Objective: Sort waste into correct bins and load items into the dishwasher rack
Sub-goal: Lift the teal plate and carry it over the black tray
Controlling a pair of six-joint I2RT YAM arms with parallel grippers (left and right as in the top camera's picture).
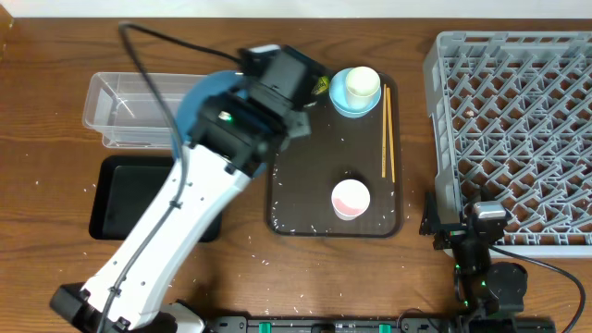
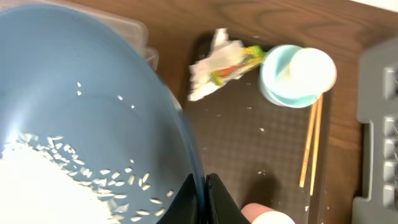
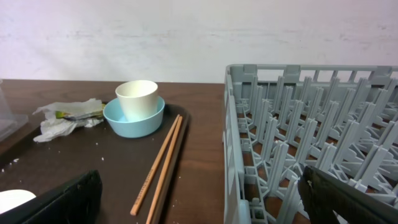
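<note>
Left wrist: left fingers (image 2: 217,202) clamped shut on rim of lg blue bowl (image 2: 93,112), rice grains (image 2: 74,177) pooled inside. Overhead: bowl hangs over clear tub's (image 1: 116,111) right end, by brown tray's (image 1: 305,185) left edge. Empty right fingers (image 1: 458,229) spread wide at rack's (image 1: 518,120) near-left corner; only narrow bench (image 1: 414,139) strip btwn tray & rack.
</note>
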